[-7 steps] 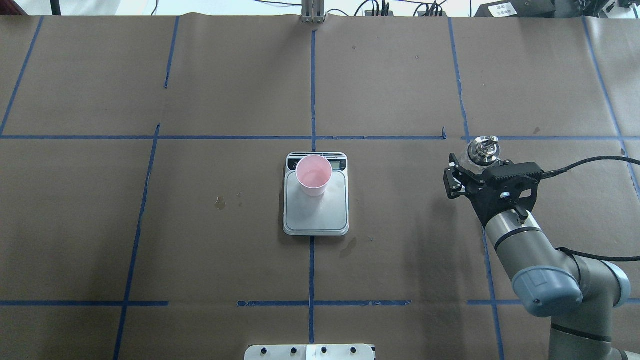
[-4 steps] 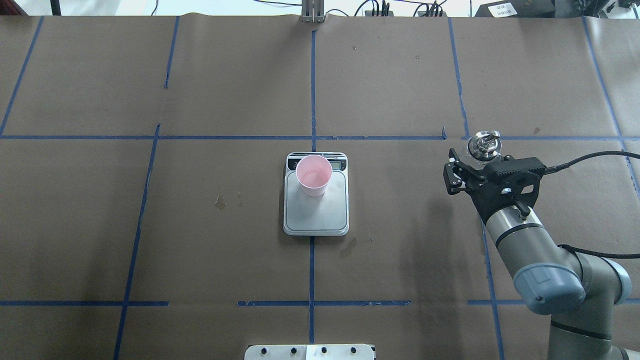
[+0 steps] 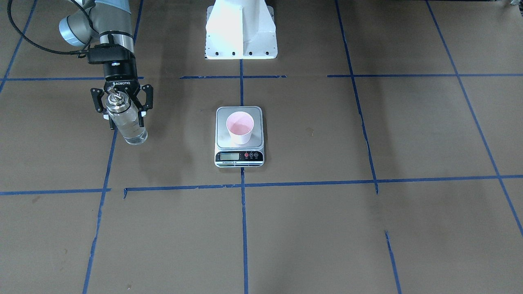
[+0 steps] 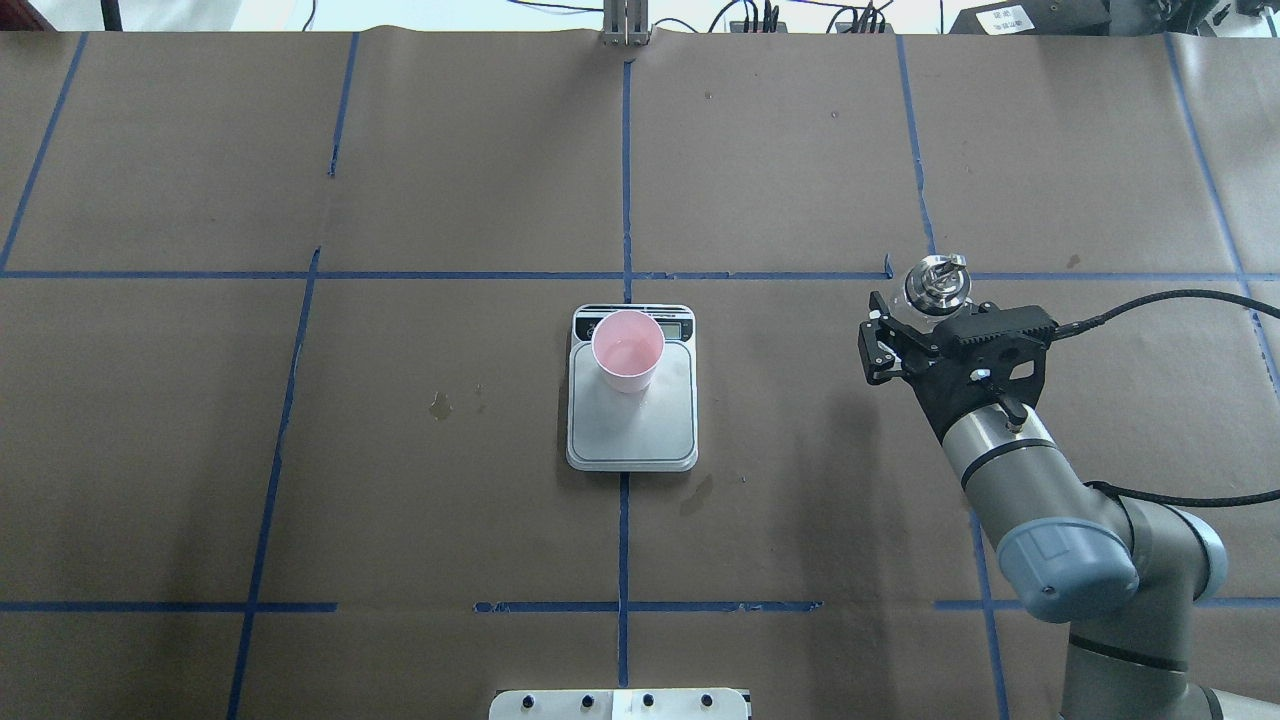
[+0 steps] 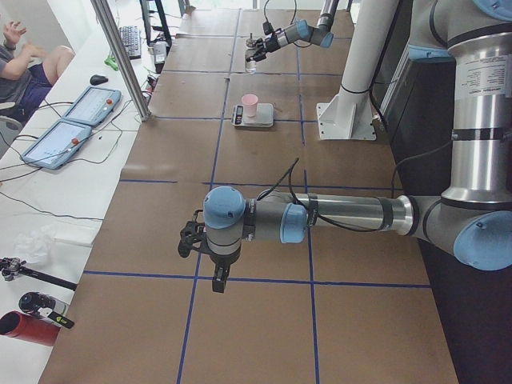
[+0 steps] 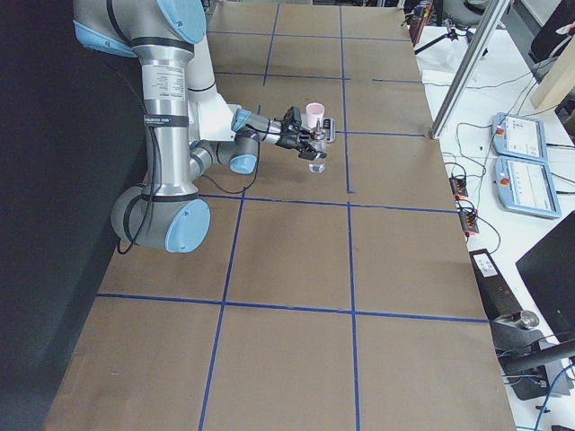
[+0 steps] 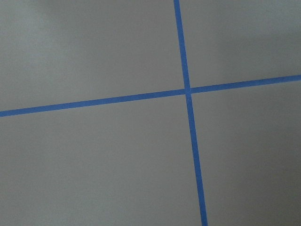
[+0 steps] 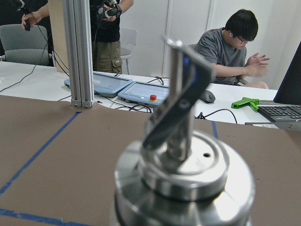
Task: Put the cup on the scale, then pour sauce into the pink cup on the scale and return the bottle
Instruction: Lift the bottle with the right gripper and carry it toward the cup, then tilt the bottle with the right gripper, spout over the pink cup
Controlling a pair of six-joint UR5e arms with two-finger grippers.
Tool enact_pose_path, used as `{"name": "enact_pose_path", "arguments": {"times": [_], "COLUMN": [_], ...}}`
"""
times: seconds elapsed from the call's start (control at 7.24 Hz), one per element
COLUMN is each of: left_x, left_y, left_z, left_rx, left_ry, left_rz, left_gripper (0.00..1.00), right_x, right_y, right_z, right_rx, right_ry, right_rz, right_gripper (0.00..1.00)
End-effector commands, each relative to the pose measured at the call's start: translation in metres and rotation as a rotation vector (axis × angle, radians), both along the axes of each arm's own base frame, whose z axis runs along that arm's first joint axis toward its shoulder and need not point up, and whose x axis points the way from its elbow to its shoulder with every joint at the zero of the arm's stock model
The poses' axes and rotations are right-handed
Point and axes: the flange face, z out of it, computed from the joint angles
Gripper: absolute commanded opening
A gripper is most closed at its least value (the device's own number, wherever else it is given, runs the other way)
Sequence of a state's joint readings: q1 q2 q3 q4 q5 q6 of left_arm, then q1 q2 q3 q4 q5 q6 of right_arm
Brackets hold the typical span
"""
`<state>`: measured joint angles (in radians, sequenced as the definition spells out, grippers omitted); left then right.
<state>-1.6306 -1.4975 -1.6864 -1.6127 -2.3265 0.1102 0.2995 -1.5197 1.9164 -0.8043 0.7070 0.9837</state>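
The right gripper point(image 3: 124, 117) has shifted left in the overhead view, jaws closed on the glass bottle point(image 4: 936, 283); for the left gripper point(image 5: 206, 260) I cannot tell.

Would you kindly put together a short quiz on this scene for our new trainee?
1. True or false: the cup stands on the scale.
2. Which hand grips the bottle? A left, B right, C neither.
3. Fill in: the cup's inside is coloured ____.
Key: 1 true; 2 B, the right hand; 3 pink.
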Motion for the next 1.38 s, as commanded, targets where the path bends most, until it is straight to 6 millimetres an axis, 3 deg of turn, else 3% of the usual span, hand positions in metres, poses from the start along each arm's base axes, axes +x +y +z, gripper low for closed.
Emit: {"name": "enact_pose_path", "arguments": {"times": [0.0,0.28,0.83,0.97,1.24], "left_x": [0.0,0.001,0.001,0.001,0.001], "left_y": [-0.001,-0.001,-0.003,-0.004,-0.004], "left_z": [-0.001,-0.001,-0.002,-0.003,-0.004], "left_rx": [0.006,0.012,0.015,0.018,0.019], "left_ry": [-0.001,-0.002,0.001,0.001,0.001], "left_rz": [0.0,0.003,0.003,0.006,0.006], "left_gripper": [1.0,1.0,1.0,1.0,1.0], "right_x": [-0.018,-0.043,-0.102,-0.112,-0.111], "right_y": [-0.005,-0.015,-0.019,-0.022,-0.025], "right_z": [-0.014,-0.042,-0.084,-0.092,-0.092], "right_rx": [0.038,0.059,0.047,0.064,0.112], "right_ry": [0.202,0.458,0.789,0.903,1.092], "right_rz": [-0.044,-0.053,-0.089,-0.112,-0.119], "right_gripper": [0.0,0.0,0.0,0.0,0.0]}}
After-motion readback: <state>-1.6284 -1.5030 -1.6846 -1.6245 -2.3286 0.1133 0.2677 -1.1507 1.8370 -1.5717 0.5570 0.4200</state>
